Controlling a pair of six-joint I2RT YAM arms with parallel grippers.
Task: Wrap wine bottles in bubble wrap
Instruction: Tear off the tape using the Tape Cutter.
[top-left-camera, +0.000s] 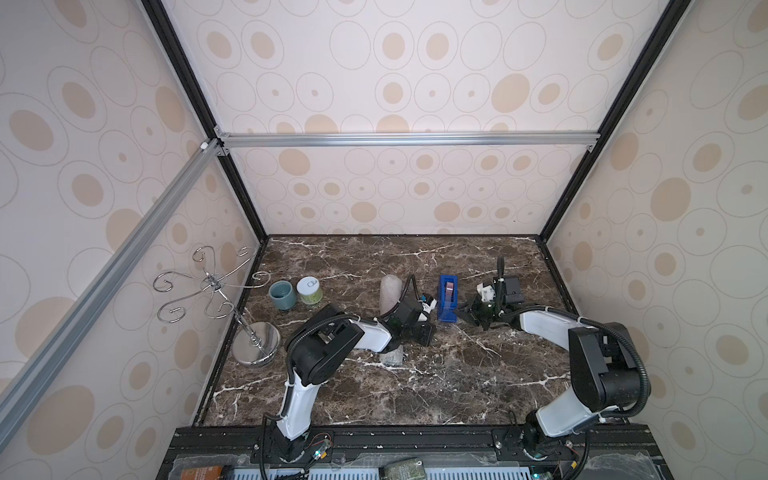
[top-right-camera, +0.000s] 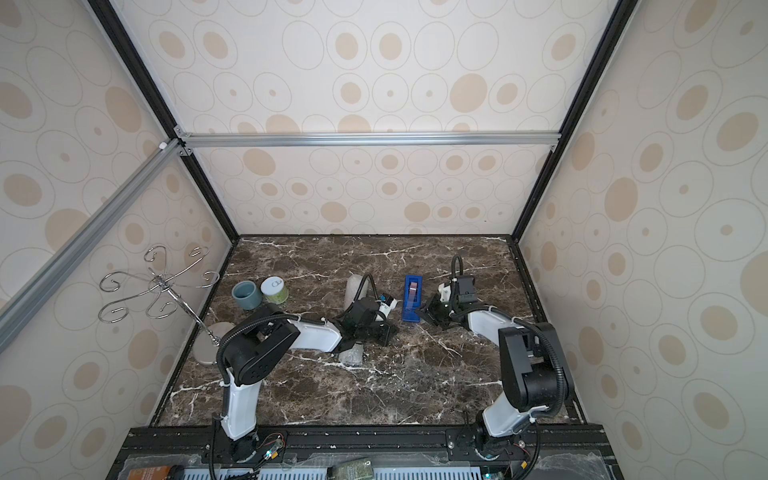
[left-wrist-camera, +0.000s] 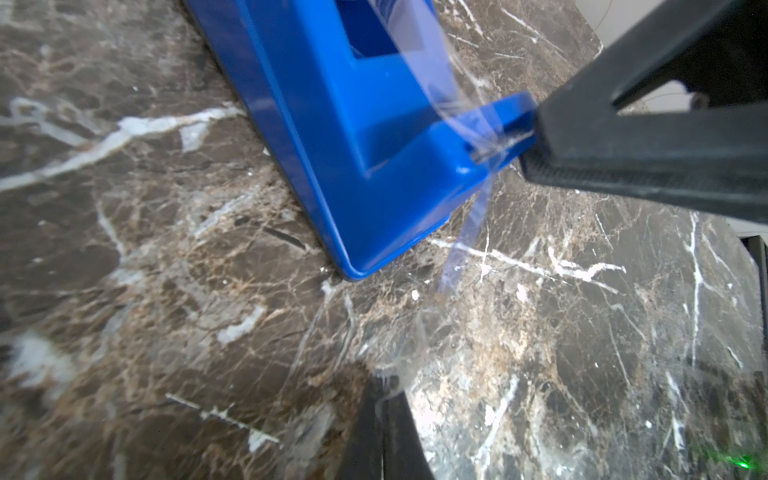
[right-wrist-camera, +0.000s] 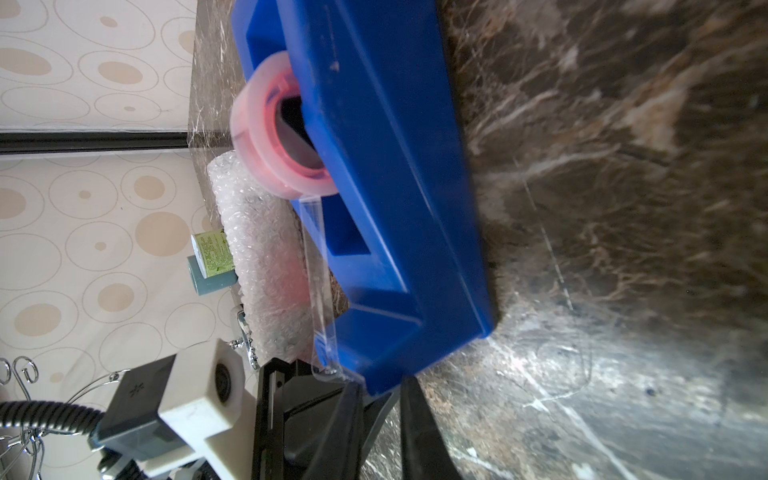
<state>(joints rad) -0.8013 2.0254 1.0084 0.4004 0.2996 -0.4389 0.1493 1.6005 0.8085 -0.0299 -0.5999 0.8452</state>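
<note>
The bubble wrap lies rolled into a bundle on the marble, with my left arm crossing over it. In the right wrist view the bubble wrap shows a pink tint inside; the wine bottle itself is hidden in it. My left gripper is shut on a clear tape strip that runs from the cutter end of the blue tape dispenser. In both top views the left gripper sits just left of the dispenser's near end. My right gripper is shut on the near end of the dispenser.
A teal cup and a green-and-white jar stand at the back left. A chrome hook stand with a round base fills the left edge. Patterned walls close in three sides.
</note>
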